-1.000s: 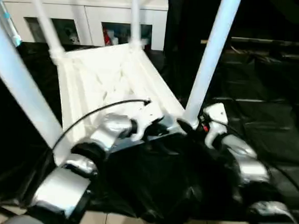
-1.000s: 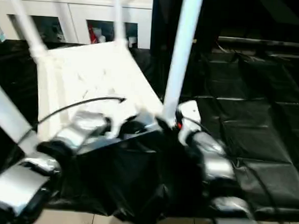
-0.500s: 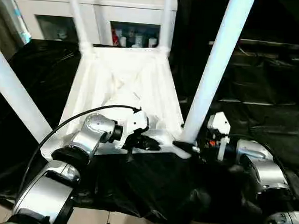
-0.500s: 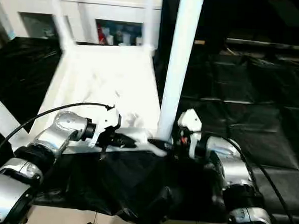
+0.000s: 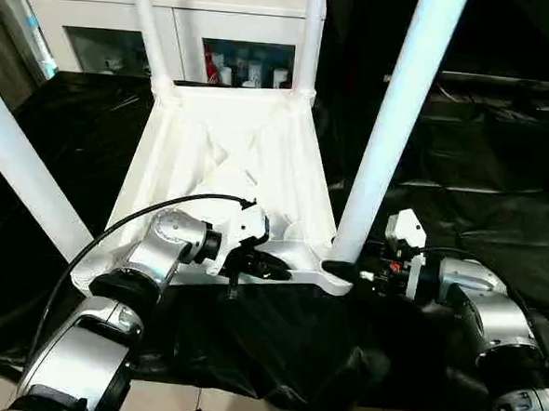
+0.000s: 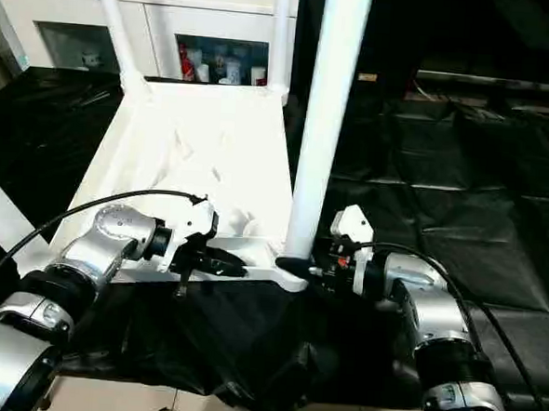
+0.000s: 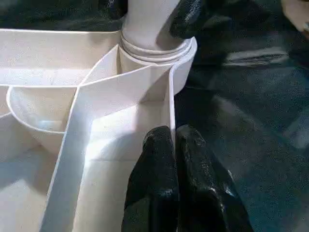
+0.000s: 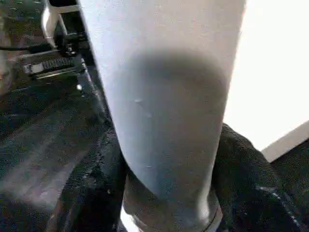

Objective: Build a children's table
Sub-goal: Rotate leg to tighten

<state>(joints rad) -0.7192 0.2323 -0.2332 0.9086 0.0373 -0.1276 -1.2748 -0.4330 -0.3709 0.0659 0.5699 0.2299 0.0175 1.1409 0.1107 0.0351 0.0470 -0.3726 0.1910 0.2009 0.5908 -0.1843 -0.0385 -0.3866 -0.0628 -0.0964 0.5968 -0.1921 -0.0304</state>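
With all four legs standing in the upturned tabletop [image 5: 231, 156], I judge only seating this lower-right leg [image 5: 391, 129] and flipping remain: my right end effector [image 6: 299, 266] clasps its base, my left end effector [image 5: 275, 270] pinches the rim.

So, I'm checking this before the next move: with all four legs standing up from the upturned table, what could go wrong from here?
The right gripper straddles the base of the near right leg; a sideways pull could lever that tall leg in its socket. The left gripper, shut, pinches the tabletop at its near rim; the top may slide on the black sheet.
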